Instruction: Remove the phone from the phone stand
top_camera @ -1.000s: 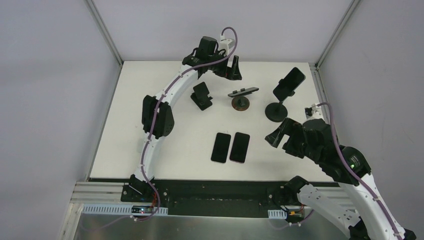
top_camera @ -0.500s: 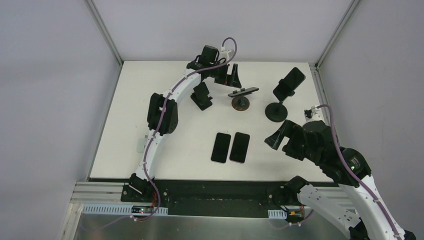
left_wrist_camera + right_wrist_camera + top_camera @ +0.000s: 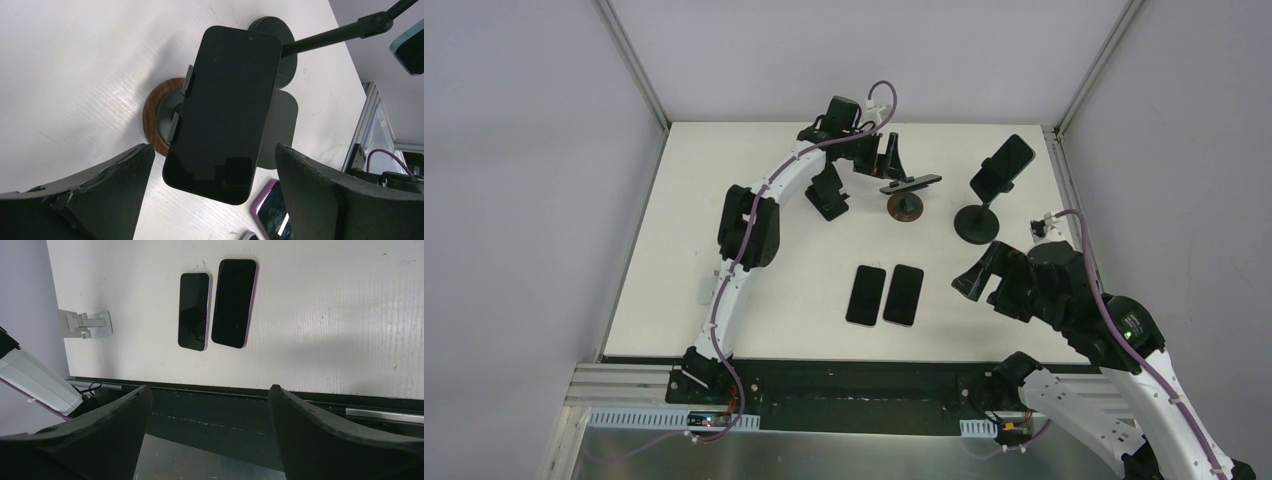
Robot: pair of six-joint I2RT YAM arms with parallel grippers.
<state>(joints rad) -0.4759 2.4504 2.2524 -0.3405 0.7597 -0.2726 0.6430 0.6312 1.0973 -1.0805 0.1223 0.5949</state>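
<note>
Black right pincer (image 3: 208,390) hangs open and empty over the white bench's (image 3: 684,250) near edge, beside two flat phones (image 3: 865,294). Farther back, the left pincer (image 3: 212,150) gapes wide, gripping nothing. It faces the phone (image 3: 225,105) clamped in its wooden-based stand (image 3: 150,119), untouched.

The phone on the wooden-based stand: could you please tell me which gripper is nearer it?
Left. The left gripper hovers just behind the phone; the right gripper sits far off, front right.
</note>
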